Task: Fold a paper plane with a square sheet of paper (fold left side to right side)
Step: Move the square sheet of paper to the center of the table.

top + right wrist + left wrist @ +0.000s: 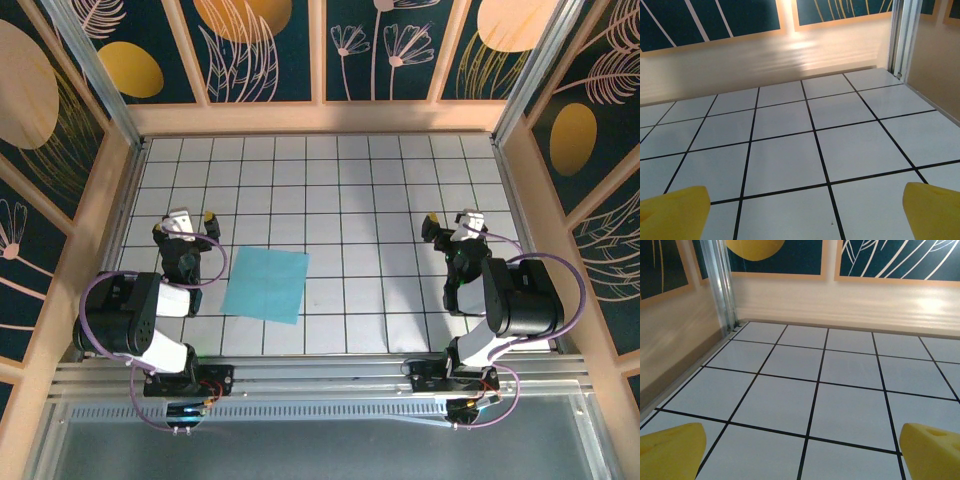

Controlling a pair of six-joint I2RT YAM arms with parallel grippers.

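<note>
Left jaws and right jaws gape wide, empty — square sheet of paper [266, 285] untouched.

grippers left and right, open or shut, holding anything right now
left gripper: open, holding nothing
right gripper: open, holding nothing

White gridded table [400, 300], floral wall panels [265, 50]

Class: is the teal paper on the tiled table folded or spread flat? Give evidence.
Spread flat: the square sheet of paper shows four corners, no crease or doubled edge visible.
</note>
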